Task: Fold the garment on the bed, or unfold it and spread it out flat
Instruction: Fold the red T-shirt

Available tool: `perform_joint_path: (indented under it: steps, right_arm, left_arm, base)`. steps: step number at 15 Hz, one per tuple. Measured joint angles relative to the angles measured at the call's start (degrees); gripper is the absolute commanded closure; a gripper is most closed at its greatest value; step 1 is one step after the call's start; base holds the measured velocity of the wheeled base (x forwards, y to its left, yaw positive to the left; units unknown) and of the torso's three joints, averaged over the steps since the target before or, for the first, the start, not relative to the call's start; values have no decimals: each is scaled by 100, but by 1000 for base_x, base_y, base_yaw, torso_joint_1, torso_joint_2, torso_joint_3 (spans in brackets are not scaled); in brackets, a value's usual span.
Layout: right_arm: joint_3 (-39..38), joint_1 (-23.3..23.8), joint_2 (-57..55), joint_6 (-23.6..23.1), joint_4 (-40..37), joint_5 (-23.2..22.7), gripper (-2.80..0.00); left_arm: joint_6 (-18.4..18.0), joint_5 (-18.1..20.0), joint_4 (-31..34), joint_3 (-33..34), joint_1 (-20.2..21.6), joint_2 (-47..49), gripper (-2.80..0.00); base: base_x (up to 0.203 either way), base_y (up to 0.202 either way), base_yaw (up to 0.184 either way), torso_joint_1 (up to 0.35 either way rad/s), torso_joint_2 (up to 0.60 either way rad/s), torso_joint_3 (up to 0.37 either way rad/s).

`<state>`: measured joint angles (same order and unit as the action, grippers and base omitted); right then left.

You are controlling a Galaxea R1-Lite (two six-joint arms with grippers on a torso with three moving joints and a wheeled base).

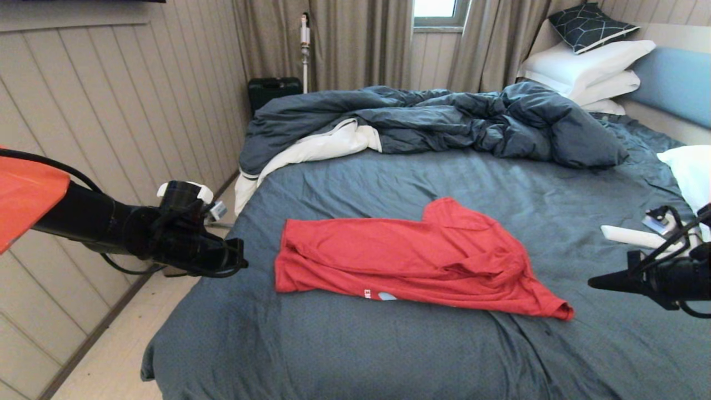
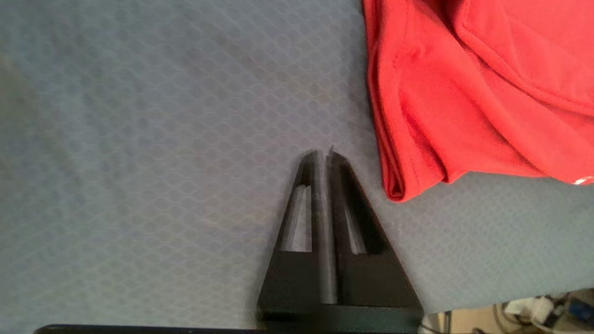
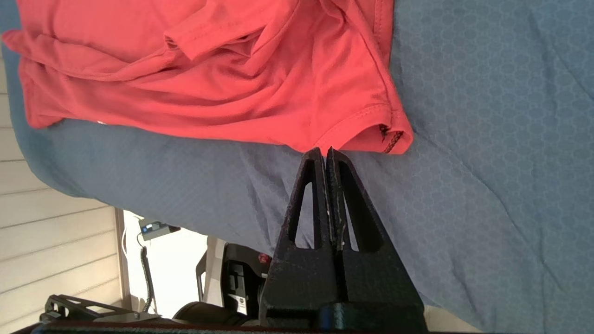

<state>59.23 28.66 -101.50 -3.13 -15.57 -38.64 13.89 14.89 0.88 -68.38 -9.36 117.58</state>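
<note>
The garment [image 1: 411, 261], a red T-shirt, lies rumpled and partly folded over itself in the middle of the bed [image 1: 355, 344]; a bit of white print peeks out at its near edge. My left gripper [image 1: 241, 258] hovers just left of the shirt's left edge, shut and empty. In the left wrist view the left gripper [image 2: 325, 153] is over bare sheet, a short way from the garment's folded corner [image 2: 417, 139]. My right gripper [image 1: 591, 283] hangs right of the shirt's near right corner, shut and empty. The right wrist view shows the right gripper [image 3: 323, 150] pointing at the garment's sleeve.
A rumpled dark blue duvet [image 1: 444, 122] with white lining fills the far side of the bed. White pillows [image 1: 589, 66] are stacked by the headboard [image 1: 675, 83], and another pillow [image 1: 691, 172] lies at the right. The bed's left edge drops to the floor [image 1: 122, 344] beside a panelled wall.
</note>
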Motion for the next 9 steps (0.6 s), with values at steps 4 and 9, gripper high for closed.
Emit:
perform_joint_path:
  steps: [4,9]
  right_arm:
    - [43,-56,-88,-77,2,11,-280]
    - [348,-168,-457,-81,0,195,-280]
  left_arm:
    - [22,62,-2,-144,-172,104,-280]
    - [179,69,-4,-568,-443,561,-280]
  base:
    - [0,0,0,0,0,0]
    - [0,0,0,0,0,0]
